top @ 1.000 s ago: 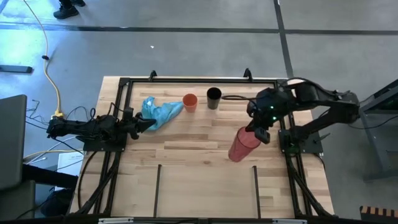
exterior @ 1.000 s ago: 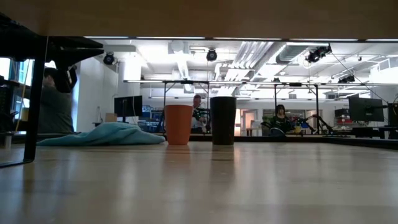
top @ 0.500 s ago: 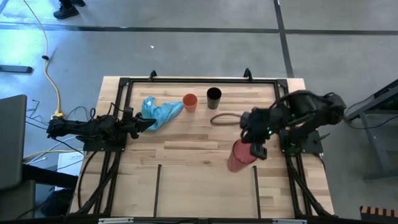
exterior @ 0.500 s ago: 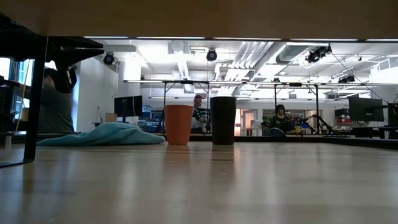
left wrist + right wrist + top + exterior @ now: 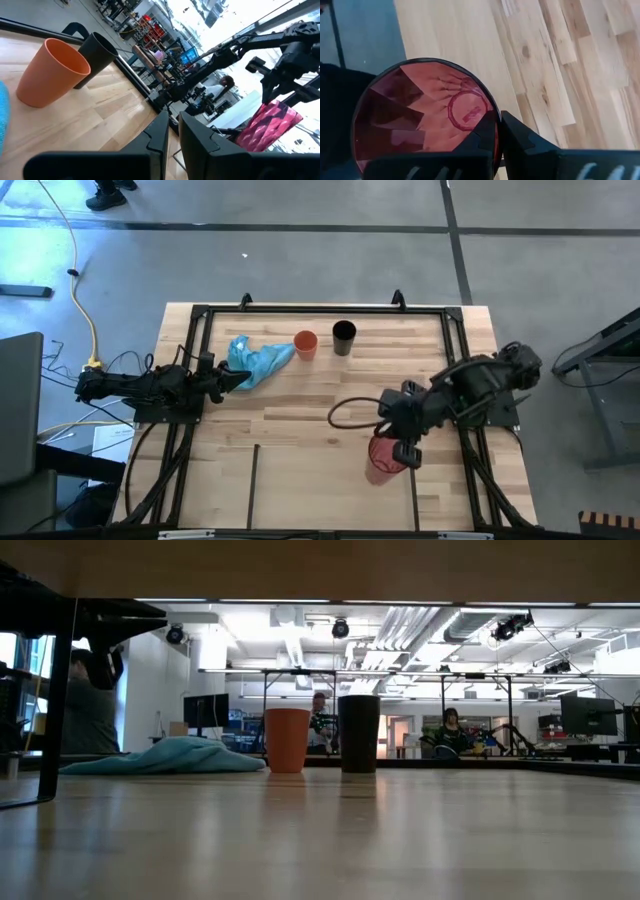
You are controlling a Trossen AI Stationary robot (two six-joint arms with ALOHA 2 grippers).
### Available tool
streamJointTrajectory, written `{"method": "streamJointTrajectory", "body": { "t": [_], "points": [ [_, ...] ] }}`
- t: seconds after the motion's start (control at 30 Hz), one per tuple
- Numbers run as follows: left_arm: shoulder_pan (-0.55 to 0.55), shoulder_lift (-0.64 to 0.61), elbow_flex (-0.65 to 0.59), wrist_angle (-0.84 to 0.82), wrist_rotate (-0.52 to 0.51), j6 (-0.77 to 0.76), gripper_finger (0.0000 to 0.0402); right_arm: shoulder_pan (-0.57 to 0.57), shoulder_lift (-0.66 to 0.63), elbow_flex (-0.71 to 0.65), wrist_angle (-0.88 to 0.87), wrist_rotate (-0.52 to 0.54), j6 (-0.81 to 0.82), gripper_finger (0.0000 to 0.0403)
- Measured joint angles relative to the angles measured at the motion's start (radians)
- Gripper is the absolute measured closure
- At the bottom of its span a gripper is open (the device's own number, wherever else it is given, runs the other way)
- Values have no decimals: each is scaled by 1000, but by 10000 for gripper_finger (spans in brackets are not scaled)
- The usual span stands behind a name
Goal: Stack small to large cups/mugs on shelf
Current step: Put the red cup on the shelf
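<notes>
The red-pink cup [image 5: 383,457] hangs pinched by its rim in the right gripper [image 5: 404,453], over the shelf [image 5: 330,490]; next it needs setting down upright there.

Overhead camera looks straight down; the table-level one faces the room, sharing the orange cup [image 5: 305,343].
</notes>
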Motion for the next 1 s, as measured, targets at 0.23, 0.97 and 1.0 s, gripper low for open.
{"method": "streamJointTrajectory", "body": {
  "t": [0.23, 0.97, 1.0],
  "points": [
    [0, 0, 0, 0, 1, 0, 367, 61, 1, -54, 11, 62, 151, 403],
    [0, 0, 0, -3, 46, -12, 367, 178, 12, -146, 81, 127, 373, 403],
    [0, 0, 0, -3, 46, -12, 367, 178, 12, -146, 81, 134, 373, 403]
  ]
}}
